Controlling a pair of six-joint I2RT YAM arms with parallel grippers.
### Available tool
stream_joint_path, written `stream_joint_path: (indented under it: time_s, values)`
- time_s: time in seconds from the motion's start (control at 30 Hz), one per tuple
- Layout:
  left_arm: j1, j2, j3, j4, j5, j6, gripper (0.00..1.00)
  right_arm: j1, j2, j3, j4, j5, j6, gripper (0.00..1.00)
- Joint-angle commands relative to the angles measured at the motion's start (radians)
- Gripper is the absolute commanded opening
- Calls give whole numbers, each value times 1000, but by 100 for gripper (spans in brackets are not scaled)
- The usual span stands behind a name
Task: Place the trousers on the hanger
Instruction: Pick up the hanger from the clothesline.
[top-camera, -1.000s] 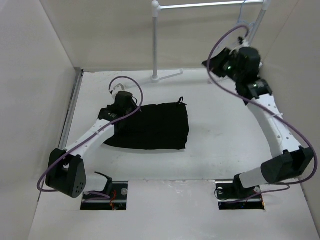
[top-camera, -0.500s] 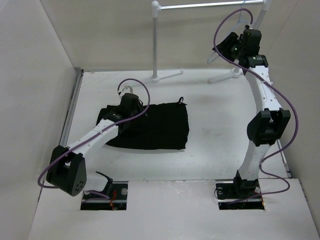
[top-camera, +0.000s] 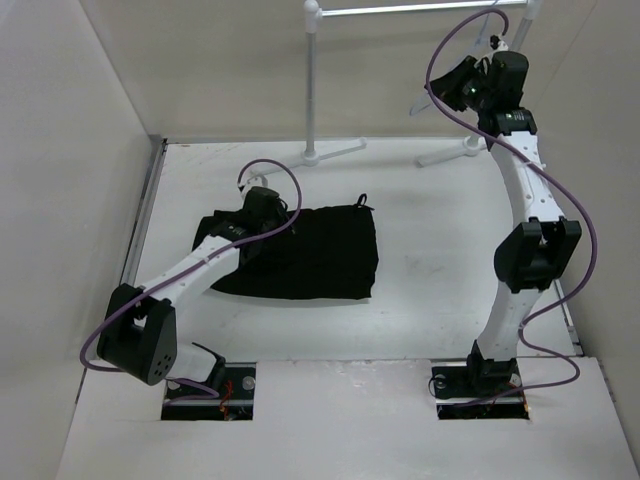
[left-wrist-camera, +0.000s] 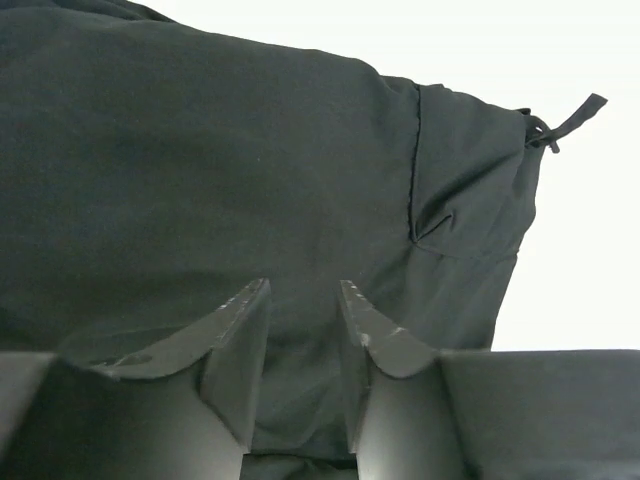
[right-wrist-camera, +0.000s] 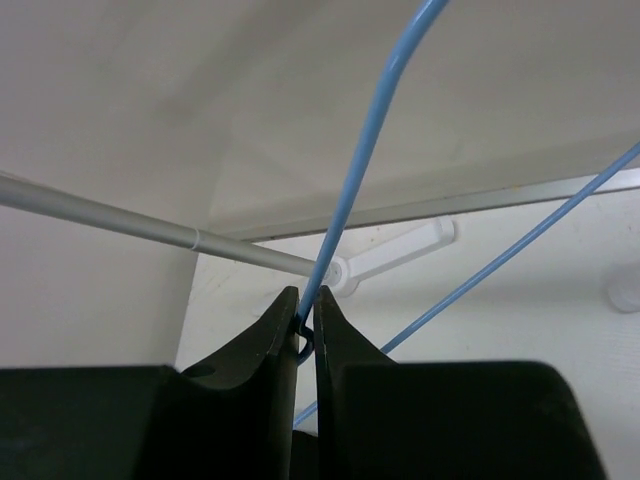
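Right tool (right-wrist-camera: 305, 296) clamped on hanger (right-wrist-camera: 350, 180), left tool (left-wrist-camera: 303, 290) parted — over black trousers (left-wrist-camera: 200, 150)

We find bare surface (top-camera: 440, 260) right of the trousers (top-camera: 310, 255), room enough for a hand to pass. At the back, the rack (top-camera: 312, 80) bars the way with its upright pole and splayed feet. Our right hand (right-wrist-camera: 306, 296), pinched on the hanger (right-wrist-camera: 361, 150), sits close by the rack's rail. The side wall (top-camera: 70, 200) closes off the left edge.
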Motion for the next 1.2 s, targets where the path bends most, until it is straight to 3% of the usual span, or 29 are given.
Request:
stream_joint_path:
  time_s: [0.0, 0.23, 0.43, 0.73, 0.93, 1.17]
  values:
    - [8, -5, 49, 17, 21, 12, 35, 0, -71, 43, 94, -36, -20, 8]
    - [2, -7, 106, 29, 41, 13, 54, 0, -145, 8, 108, -102, -72, 5]
    - [-2, -10, 176, 16, 40, 21, 56, 26, -229, -139, 102, -120, -147, 4]
    - [-56, 53, 458, -17, 66, 61, 56, 147, -557, -611, 107, -103, -215, 4]
    - [-191, 165, 673, -60, 117, 93, 58, 300, -827, -970, 68, -7, -195, 4]
    - [-378, 301, 819, -110, 95, 127, 60, 403, -1037, -1196, -10, 67, -166, 4]
